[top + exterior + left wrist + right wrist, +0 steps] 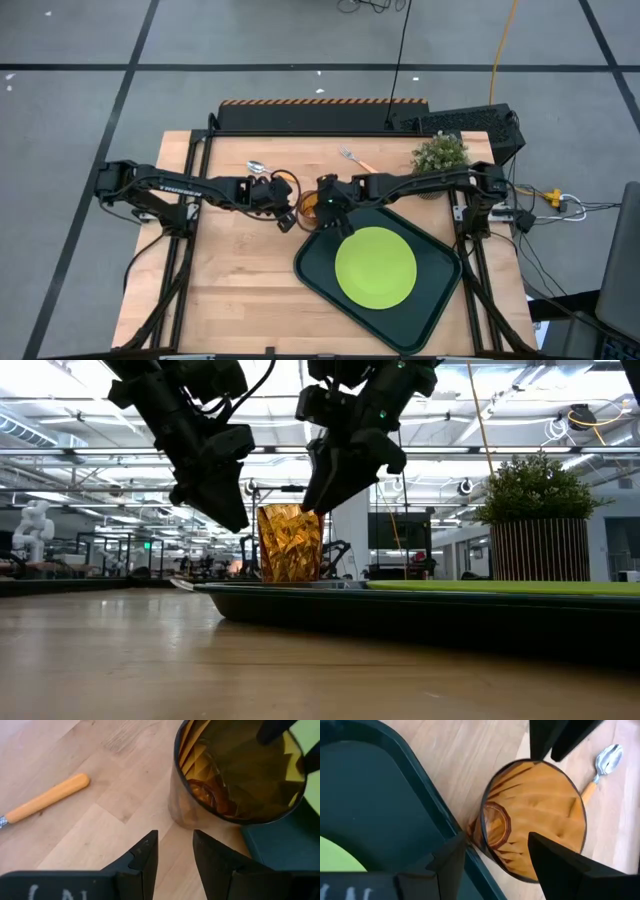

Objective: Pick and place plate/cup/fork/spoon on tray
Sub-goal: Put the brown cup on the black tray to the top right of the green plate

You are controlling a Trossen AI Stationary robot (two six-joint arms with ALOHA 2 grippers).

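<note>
**While pincers flank cup, only plate trayed**

Right pincer [492, 852] spread wide astride the cup [535, 817] rim, not yet clamped; left pincer [175, 850] slightly apart, empty, just beside. Cup upright on counter [240, 290], against tray [315, 275] edge. Plate [375, 267] already on tray. Spoon [257, 168] and fork [352, 156] left on counter, untouched.

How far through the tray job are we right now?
Done: the plate lies on the tray. In hand: the cup stands upright on the table by the tray's corner, with the open right gripper around its rim and the open left gripper empty just beside it. Left: the spoon and the fork lie on the wood.
</note>
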